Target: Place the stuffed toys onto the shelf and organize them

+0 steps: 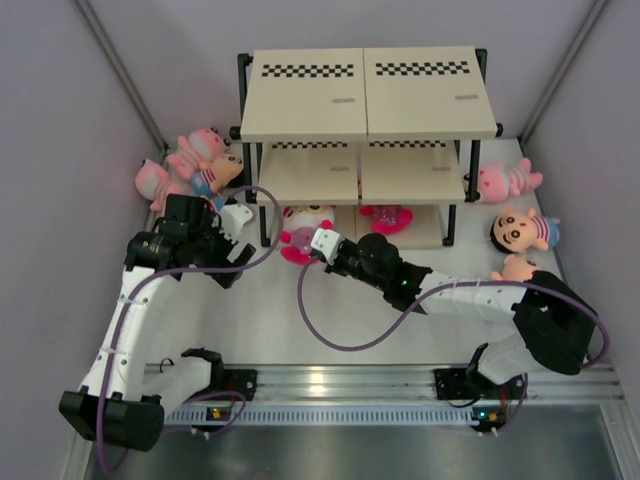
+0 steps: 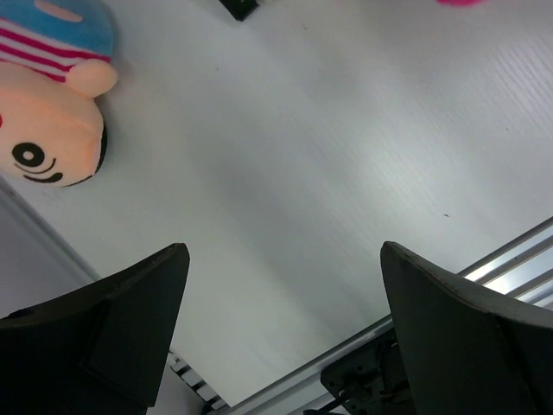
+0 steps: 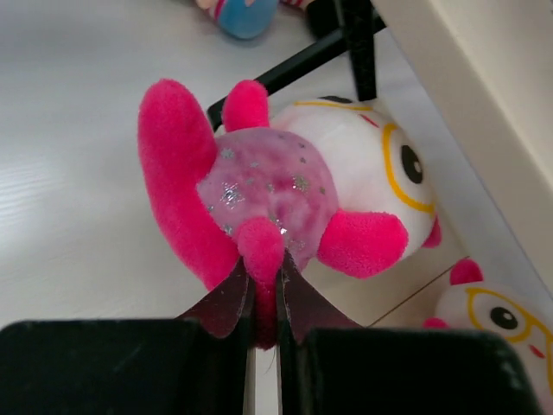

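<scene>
The magenta toy (image 3: 259, 186), white-faced with yellow-ringed eyes, hot-pink limbs and a glittery mauve belly, lies at the 7 o'clock corner of the shelf (image 1: 300, 112). The right gripper (image 3: 263, 290) pinches one pink limb; the left gripper (image 2: 283, 255) gapes, unladen. The top boards' labels (image 1: 347, 100) are too small to read.

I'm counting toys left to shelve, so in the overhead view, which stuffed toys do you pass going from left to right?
Far-left pink striped animal → doll in striped shirt → white-faced magenta toy → second magenta toy → right-hand pink striped animal → right-hand doll in striped shirt.
</scene>
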